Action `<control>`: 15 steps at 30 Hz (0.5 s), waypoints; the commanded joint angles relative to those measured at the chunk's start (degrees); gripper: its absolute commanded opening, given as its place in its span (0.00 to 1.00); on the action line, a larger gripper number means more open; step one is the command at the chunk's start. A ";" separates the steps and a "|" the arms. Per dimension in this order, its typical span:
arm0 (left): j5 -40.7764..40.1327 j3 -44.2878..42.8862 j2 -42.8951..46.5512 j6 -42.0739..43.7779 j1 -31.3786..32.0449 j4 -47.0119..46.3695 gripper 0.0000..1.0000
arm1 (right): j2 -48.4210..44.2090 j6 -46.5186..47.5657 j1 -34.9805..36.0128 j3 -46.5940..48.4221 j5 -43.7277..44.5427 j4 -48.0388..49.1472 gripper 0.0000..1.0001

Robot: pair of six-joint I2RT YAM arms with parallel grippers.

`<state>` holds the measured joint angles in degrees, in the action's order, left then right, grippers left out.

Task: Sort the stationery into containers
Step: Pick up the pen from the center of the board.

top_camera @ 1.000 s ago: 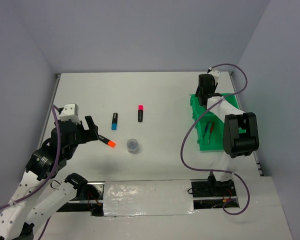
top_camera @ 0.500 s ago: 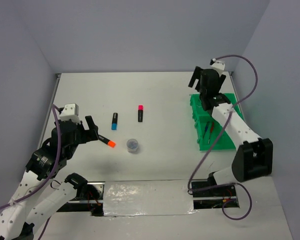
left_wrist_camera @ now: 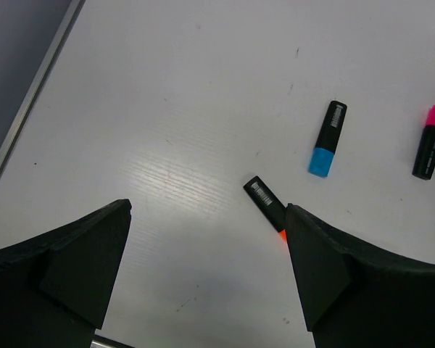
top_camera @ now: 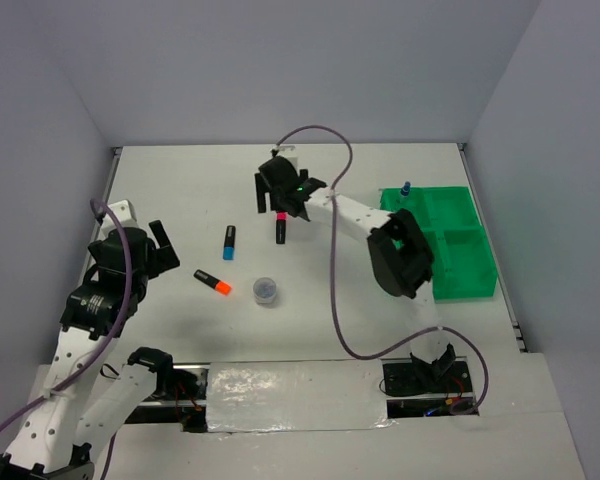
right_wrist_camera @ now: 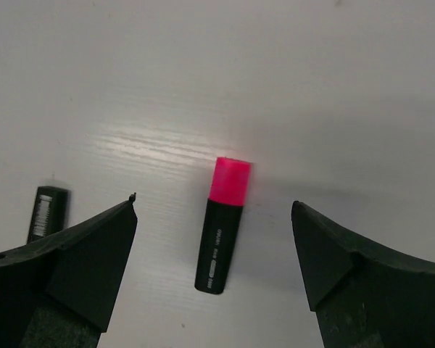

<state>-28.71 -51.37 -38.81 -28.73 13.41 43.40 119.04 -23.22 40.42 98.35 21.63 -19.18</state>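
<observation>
My right gripper (top_camera: pixel 280 204) hangs open over the pink-capped highlighter (top_camera: pixel 280 229). In the right wrist view that highlighter (right_wrist_camera: pixel 220 226) lies flat on the table between the spread fingers, untouched, with the gripper (right_wrist_camera: pixel 214 204) centred on it. Up left of the orange-capped highlighter (top_camera: pixel 212 283), my left gripper (top_camera: pixel 156 243) stands open and holds nothing. In the left wrist view the right finger hides the orange cap (left_wrist_camera: pixel 265 202), and the left finger (left_wrist_camera: pixel 207 209) faces bare table. The blue-capped highlighter (top_camera: pixel 228 241) and the round clear jar (top_camera: pixel 265 290) lie between the arms. The green tray (top_camera: pixel 458 262) is at the right.
A small blue-capped bottle (top_camera: pixel 406 188) stands at the tray's far left corner. My right arm's elbow (top_camera: pixel 400 258) covers the tray's left side. The enclosure walls close off the table on three sides. The table's left rim (left_wrist_camera: pixel 29 98) runs near my left gripper.
My right arm swung from the green tray leftward to above the pink highlighter, and its jaws opened wide. My left gripper drew back to the left from the orange highlighter.
</observation>
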 commanded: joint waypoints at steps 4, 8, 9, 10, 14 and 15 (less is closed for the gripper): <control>0.58 -0.39 2.42 0.43 -0.31 -1.47 0.99 | 12.59 -4.46 1.59 17.66 -1.85 -16.32 0.94; 1.11 -0.48 2.42 0.43 -0.23 -1.56 0.99 | 15.43 -5.51 1.68 17.24 -2.29 -18.17 0.91; 1.20 -0.48 2.51 0.43 -0.31 -1.56 0.99 | 15.52 -5.69 1.94 16.27 -2.29 -17.83 0.91; 1.20 -0.48 2.51 0.52 -0.31 -1.56 0.99 | 15.60 -5.87 2.03 15.39 -2.38 -17.56 0.88; 1.38 -0.39 2.95 0.69 -0.31 -1.74 0.99 | 15.25 -6.22 2.03 11.35 -4.22 -15.98 0.74; 1.55 -0.39 2.86 0.61 -0.31 -1.74 0.99 | 14.91 -6.13 2.03 10.82 -4.66 -15.63 0.69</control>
<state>-27.97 -51.37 -36.47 -28.69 13.30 43.27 134.50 -28.27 42.35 111.11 18.33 -34.68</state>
